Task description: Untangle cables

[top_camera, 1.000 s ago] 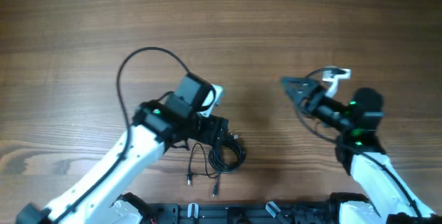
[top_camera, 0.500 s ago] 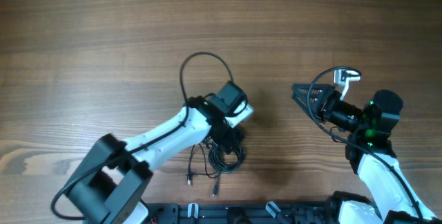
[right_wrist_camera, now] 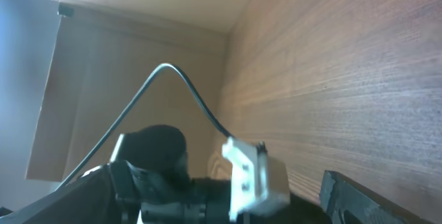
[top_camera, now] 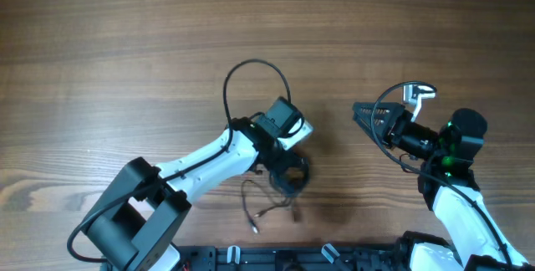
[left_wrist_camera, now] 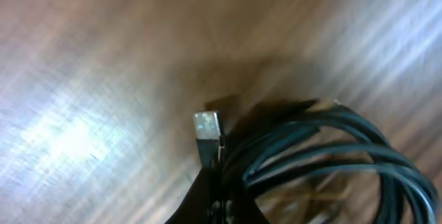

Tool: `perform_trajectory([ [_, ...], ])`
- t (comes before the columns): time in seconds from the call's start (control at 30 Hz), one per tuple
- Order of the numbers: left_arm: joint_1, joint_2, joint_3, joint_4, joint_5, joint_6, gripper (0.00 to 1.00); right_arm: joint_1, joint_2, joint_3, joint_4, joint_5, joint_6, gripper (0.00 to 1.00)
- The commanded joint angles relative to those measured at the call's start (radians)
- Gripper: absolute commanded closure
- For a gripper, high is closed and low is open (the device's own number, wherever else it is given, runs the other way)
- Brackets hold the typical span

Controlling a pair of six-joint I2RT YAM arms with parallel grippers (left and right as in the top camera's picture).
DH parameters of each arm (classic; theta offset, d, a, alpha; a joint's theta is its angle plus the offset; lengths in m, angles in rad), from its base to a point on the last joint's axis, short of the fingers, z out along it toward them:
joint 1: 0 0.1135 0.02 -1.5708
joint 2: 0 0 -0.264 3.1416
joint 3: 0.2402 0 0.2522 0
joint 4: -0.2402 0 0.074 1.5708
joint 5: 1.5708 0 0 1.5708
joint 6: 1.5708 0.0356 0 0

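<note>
- Cables (left_wrist_camera: 324, 148) are lying on the wooden table (top_camera: 125, 37), near its front edge and a little left of centre in the overhead view. Their main coil is sitting directly under the left wrist.
- Left gripper (top_camera: 287, 171) is sitting over that coil with its jaws closed. In the left wrist view I am seeing the dark fingers (left_wrist_camera: 214, 200) pinching the bundle where several loops are meeting.
- One small metal plug (left_wrist_camera: 207, 126) is sticking out just past the fingertips, touching the gripped strands.
- Loose ends (top_camera: 266, 208) are trailing from the coil toward the front edge, finishing in small plug tips. I cannot tell how many wires are making up the bundle.
- Right gripper (top_camera: 366, 113) is hovering to the right, well apart from the cables, with its jaws standing wide open around nothing.
- Right wrist view is looking low across the table toward the left arm (right_wrist_camera: 148, 155).
- Thicker black cable (top_camera: 251, 74) is arching in a loop above the left arm and running back into it.
</note>
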Motion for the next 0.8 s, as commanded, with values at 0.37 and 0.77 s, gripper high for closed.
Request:
perform_trajectory([
  [0.37, 0.29, -0.073, 0.015, -0.04, -0.046, -1.188, 0.0, -0.004, -0.009, 0.004, -0.117, -0.016, -0.076, 0.0],
  [0.77, 0.305, -0.139, 0.016, 0.04, -0.079, -0.399, 0.0, -0.004, -0.009, 0.004, -0.138, 0.011, -0.097, 0.0],
])
